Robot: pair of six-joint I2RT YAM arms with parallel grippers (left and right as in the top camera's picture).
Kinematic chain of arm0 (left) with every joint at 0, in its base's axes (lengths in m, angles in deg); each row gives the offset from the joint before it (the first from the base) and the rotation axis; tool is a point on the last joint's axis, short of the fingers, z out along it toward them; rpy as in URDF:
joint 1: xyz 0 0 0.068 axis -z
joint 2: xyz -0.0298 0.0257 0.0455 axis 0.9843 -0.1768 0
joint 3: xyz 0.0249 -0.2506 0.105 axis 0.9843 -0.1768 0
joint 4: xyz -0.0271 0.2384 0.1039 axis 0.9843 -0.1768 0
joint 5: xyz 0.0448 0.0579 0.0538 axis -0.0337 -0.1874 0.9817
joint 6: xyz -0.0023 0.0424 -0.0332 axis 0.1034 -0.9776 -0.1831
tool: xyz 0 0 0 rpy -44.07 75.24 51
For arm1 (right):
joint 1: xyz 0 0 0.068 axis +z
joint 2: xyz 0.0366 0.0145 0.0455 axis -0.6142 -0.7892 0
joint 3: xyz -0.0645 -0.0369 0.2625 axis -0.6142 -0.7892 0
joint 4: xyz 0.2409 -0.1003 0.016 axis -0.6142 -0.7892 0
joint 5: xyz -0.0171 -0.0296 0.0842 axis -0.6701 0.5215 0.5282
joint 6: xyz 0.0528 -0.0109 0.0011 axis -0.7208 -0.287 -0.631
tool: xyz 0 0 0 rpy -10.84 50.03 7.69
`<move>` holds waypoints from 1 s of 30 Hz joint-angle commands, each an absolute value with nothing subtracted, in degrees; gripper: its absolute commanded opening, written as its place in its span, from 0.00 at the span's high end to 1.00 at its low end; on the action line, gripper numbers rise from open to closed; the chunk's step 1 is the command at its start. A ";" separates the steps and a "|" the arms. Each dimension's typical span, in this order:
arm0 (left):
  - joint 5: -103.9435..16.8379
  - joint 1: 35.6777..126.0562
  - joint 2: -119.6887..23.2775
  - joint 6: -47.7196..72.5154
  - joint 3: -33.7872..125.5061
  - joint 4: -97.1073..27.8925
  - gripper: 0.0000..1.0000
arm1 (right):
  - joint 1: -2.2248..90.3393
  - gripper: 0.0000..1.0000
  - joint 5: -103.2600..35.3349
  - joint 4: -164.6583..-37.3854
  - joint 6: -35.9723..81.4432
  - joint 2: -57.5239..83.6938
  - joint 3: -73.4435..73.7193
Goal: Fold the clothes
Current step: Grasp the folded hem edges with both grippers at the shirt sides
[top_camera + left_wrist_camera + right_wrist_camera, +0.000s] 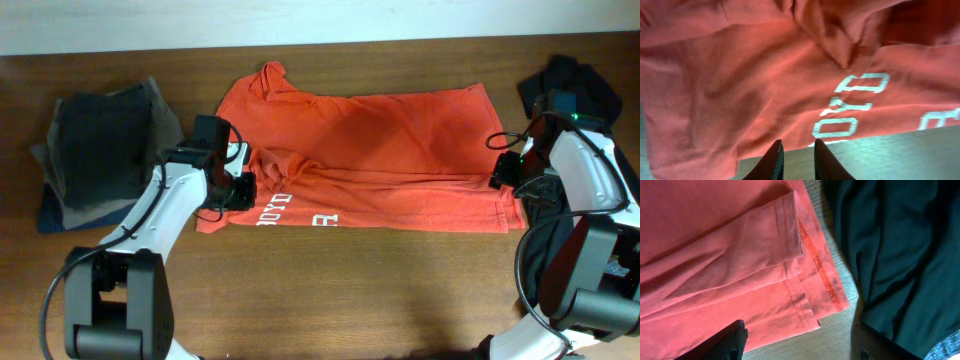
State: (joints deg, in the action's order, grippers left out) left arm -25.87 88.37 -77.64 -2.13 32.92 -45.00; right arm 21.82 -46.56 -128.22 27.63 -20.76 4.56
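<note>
T-shirt (400,140) lettering (855,107) partly hidden under fold; black garment (900,255) cut by edge.

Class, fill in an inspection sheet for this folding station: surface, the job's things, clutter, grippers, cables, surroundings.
Surface: wooden table.
Job's things: red-orange T-shirt spread out, partly folded, rumpled at its left; black garment heaped at the right; dark folded stack at the left.
Clutter: nothing seen.
Grippers: left gripper low over the shirt's lettered edge, fingers narrowly apart, empty; right gripper open above the shirt's hem corner, empty.
Cables: black cable loops beside both arm bases.
Surroundings: pale strip beyond the table's far edge.
</note>
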 commanded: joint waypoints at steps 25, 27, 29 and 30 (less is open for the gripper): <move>-24.03 88.40 -82.16 -2.85 30.73 -41.79 0.73 | 22.06 0.57 -34.67 -115.31 31.89 -32.76 4.78; -24.03 88.40 -82.16 -2.83 30.73 -41.79 0.73 | 22.01 0.59 -34.72 -115.00 31.87 -32.76 5.83; -24.01 88.40 -82.16 -2.83 30.73 -41.79 0.73 | 22.01 0.59 -34.69 -114.67 31.89 -32.76 7.49; -24.03 88.40 -82.16 -2.83 30.73 -41.79 0.73 | 22.04 0.59 -34.69 -114.67 31.89 -32.76 8.54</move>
